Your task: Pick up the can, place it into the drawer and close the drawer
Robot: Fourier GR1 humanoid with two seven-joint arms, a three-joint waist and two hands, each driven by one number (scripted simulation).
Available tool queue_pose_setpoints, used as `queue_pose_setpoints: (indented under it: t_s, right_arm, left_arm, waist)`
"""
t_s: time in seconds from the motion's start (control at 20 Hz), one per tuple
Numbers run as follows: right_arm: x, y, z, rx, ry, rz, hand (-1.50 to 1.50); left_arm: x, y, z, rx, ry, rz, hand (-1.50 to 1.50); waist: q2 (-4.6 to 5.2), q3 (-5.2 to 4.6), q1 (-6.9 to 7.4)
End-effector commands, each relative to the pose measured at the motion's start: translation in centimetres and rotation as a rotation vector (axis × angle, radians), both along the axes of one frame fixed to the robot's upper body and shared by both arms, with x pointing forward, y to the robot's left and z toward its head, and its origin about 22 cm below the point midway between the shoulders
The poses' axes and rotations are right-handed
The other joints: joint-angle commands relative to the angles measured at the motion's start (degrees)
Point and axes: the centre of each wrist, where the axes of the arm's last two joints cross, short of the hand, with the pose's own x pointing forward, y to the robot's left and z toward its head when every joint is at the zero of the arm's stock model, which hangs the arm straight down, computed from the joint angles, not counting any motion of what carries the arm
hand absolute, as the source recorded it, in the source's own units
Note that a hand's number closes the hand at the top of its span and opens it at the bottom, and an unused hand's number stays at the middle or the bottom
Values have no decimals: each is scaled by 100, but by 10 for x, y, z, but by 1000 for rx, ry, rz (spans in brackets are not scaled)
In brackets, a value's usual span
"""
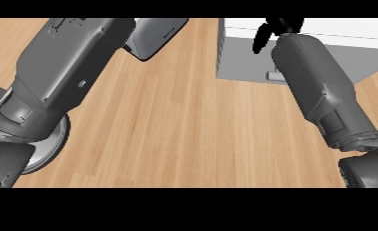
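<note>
Two grey forearms fill most of what I see from the head view, rising from the near edge toward the far side of the wooden counter (184,125). My left forearm (66,70) slants up the left side and runs out past the far edge of the view, so the left hand itself is not in sight. A grey, rounded panel (155,35) pokes out beside it at the far left-centre; I cannot tell what it belongs to. Near the left edge, a round grey rim (52,147) shows from under the same arm.

My right forearm (321,85) crosses the right side and ends at the right hand (267,32), black, at the far edge over the grey drawer unit (244,55). Only a few dark fingers show, pointing down against the unit's white top (339,27); whether they are released, clenched or grasping anything, I cannot tell. A small grey handle (275,76) sits on the unit's near face, partly behind the forearm.

I cannot see the can anywhere in this view, and cannot say where it is.

Open counter lies between the two arms, a broad bare strip of planks running from the near edge to the far one.
</note>
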Motion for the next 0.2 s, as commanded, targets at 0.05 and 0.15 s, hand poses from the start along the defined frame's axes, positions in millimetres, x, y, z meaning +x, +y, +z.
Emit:
queue_pose_setpoints:
  t_s: [0.05, 0.15]
  right_arm:
    - [4, 8, 14, 177, -95, 14, -150]
    - [8, 21, 34, 176, -106, 51, -150]
  left_arm:
    - [-10, 8, -6, 5, 4, -10, -150]
    - [-11, 12, -7, -4, -4, 11, -150]
  waist:
    - [36, 32, 166]
    - [69, 26, 88]
